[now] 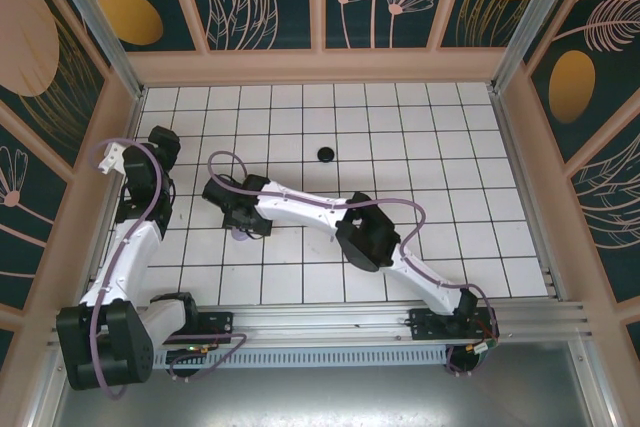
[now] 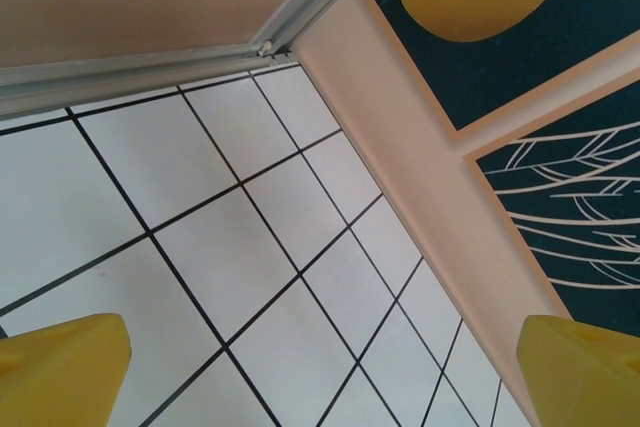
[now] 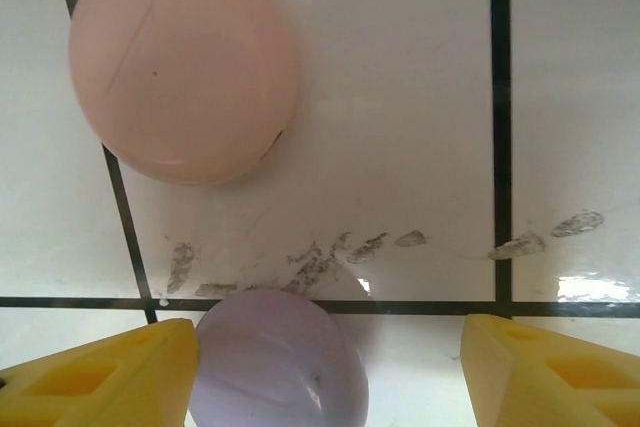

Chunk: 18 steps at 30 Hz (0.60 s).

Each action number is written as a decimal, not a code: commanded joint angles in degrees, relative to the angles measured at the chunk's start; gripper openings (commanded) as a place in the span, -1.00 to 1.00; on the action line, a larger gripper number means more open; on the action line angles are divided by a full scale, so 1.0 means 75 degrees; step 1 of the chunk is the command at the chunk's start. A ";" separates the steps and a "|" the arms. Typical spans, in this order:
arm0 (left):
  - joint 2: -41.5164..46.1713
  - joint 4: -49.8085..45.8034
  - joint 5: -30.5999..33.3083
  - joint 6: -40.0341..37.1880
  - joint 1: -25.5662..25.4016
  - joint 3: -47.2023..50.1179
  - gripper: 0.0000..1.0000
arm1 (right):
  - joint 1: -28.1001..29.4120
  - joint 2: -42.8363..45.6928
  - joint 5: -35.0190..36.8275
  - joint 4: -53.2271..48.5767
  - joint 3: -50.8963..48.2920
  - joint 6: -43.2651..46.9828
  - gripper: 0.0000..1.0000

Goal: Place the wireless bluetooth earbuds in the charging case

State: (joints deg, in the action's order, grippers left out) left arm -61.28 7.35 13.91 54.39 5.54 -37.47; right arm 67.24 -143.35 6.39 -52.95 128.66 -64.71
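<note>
Left arm (image 1: 128, 247) folded back, right arm (image 1: 300, 209) stretched left, jaws parted.

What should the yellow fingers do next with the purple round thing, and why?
Probably ease the right gripper shut on the lilac round case. It lies between the open yellow fingers, right beside one and with a gap to the other. The pink case lies apart, farther ahead.

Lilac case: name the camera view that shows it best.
Right wrist: the lilac case sits large and close in the lower frame, beside one finger of the right gripper. Top external gives a lilac sliver under that gripper. Left wrist faces tiles and wall.
</note>
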 commanded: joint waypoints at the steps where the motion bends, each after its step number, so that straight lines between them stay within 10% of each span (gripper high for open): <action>1: 0.0072 0.0349 -0.0161 0.0132 0.0081 0.0085 0.97 | 0.0111 -0.0276 -0.0061 -0.0317 0.0406 -0.0092 0.40; 18: 0.0014 0.0658 -0.0581 0.0112 0.0117 0.0249 0.98 | 0.0198 -0.0657 -0.0103 -0.0294 0.0752 0.1044 0.34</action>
State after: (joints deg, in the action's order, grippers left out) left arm -61.28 10.31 11.05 55.22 6.02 -36.49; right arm 67.79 -146.43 5.56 -53.49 132.90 -62.04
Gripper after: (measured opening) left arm 0.987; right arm 0.667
